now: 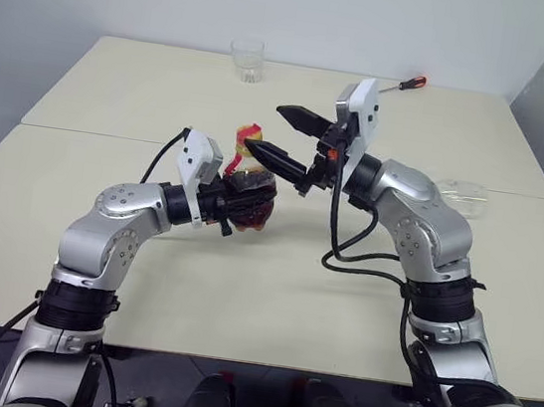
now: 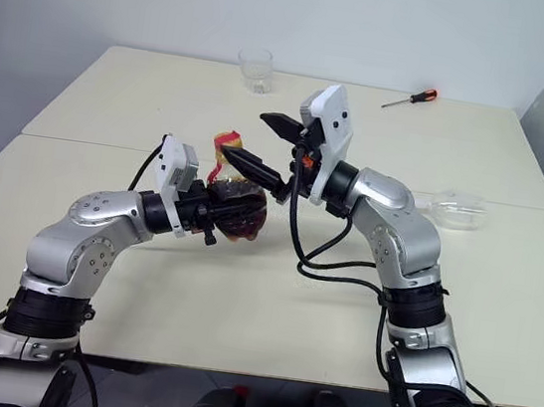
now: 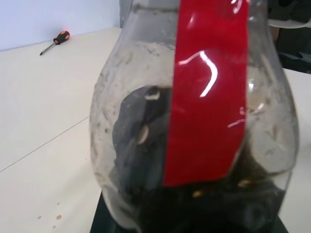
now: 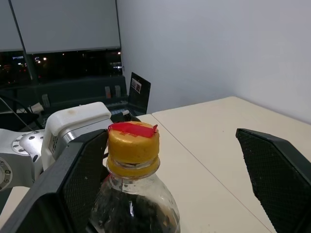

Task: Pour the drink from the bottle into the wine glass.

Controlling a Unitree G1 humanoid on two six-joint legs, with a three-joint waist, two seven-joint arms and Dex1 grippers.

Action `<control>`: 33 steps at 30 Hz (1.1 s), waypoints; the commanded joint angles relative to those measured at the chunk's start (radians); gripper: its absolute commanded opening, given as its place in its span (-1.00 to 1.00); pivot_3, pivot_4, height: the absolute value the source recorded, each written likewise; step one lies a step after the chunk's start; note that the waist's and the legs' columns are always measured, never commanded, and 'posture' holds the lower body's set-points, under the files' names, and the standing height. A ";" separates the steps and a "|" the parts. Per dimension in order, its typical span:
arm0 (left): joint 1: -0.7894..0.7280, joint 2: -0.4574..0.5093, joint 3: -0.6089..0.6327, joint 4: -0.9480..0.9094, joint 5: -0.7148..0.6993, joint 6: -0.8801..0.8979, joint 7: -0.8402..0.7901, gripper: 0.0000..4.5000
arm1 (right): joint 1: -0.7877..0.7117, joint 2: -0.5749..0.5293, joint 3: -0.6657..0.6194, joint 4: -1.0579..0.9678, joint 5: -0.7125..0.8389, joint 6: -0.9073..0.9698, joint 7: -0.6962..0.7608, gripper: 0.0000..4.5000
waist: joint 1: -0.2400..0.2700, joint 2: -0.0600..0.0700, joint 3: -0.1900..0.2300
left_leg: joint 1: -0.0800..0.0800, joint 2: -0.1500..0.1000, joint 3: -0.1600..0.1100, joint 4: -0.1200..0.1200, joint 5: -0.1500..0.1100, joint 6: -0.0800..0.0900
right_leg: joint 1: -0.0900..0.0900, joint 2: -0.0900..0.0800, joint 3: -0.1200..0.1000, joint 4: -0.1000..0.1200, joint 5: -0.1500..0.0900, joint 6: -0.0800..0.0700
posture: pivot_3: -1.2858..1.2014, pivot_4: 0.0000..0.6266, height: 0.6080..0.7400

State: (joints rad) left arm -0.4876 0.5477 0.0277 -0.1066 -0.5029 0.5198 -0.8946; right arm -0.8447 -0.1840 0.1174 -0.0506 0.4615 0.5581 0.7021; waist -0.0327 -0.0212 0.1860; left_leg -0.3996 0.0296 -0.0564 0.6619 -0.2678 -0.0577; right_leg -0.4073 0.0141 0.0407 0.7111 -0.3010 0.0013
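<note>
The bottle [image 1: 250,197] is being held above the middle of the table [image 1: 116,93], clamped round its bulbous body by the closed fingers of the left gripper [image 1: 237,204], with dark drink [image 3: 204,208] sitting low inside it. Its yellow cap [image 4: 132,145] is being straddled by the right gripper [image 1: 286,137], whose two black fingers are standing wide apart on either side without touching it. The wine glass [image 1: 461,196] is lying on its side at about 3 o'clock from the bottle, well apart; a tumbler [image 1: 247,60] is standing at 12 o'clock near the far edge, and a screwdriver [image 1: 405,84] at about 1 o'clock. Several risks are being run: the cap is probably being approached for unscrewing, and a poorly centred closing could be twisting the bottle in its grip or squeezing drink out; the glass, being toppled, cannot be filled until righted.
</note>
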 commanded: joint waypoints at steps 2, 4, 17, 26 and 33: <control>-0.024 0.000 0.014 -0.030 -0.005 -0.025 -0.001 -0.56 | -0.001 -0.035 -0.022 -0.042 0.005 -0.004 0.015 1.00 | 0.000 0.000 0.000 | 0.000 0.000 0.000 0.000 0.000 0.000 | 0.000 0.000 0.000 0.000 0.000 0.000 | 0.03 -0.52 1.00; -0.024 0.000 0.014 -0.030 -0.005 -0.025 -0.001 -0.56 | 0.006 -0.052 -0.028 -0.048 0.009 0.001 0.018 1.00 | 0.000 0.000 0.000 | 0.000 0.000 0.000 0.000 0.000 0.000 | 0.000 0.000 0.000 0.000 0.000 0.000 | 0.03 -0.52 1.00; -0.039 0.000 0.010 -0.017 -0.003 -0.026 -0.009 -0.56 | 0.046 -0.118 -0.055 -0.086 0.036 0.031 0.030 1.00 | 0.000 0.000 0.000 | 0.000 0.000 0.000 0.000 0.000 0.000 | 0.000 0.000 0.000 0.000 0.000 0.000 | 0.03 -0.52 1.00; -0.046 0.002 0.011 -0.005 0.002 -0.029 -0.017 -0.56 | 0.023 -0.045 -0.034 -0.109 0.121 0.089 0.041 1.00 | -0.001 0.000 0.000 | 0.000 0.000 0.000 0.000 0.000 0.000 | 0.000 0.000 0.000 0.000 0.000 0.000 | 0.03 -0.52 1.00; -0.042 -0.004 0.009 -0.017 0.001 -0.027 -0.014 -0.56 | -0.049 0.024 -0.029 -0.056 0.121 0.110 0.015 1.00 | 0.000 0.000 0.000 | 0.000 0.000 0.000 0.000 0.000 0.000 | 0.000 0.000 0.000 0.000 0.000 0.000 | 0.03 -0.52 1.00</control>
State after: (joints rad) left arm -0.5092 0.5455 0.0263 -0.0840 -0.4948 0.5183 -0.9057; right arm -0.8709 -0.1681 0.0900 -0.0996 0.5718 0.6736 0.7172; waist -0.0327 -0.0212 0.1860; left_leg -0.3997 0.0298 -0.0567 0.6618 -0.2678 -0.0577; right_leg -0.4073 0.0141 0.0405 0.7110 -0.3010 0.0013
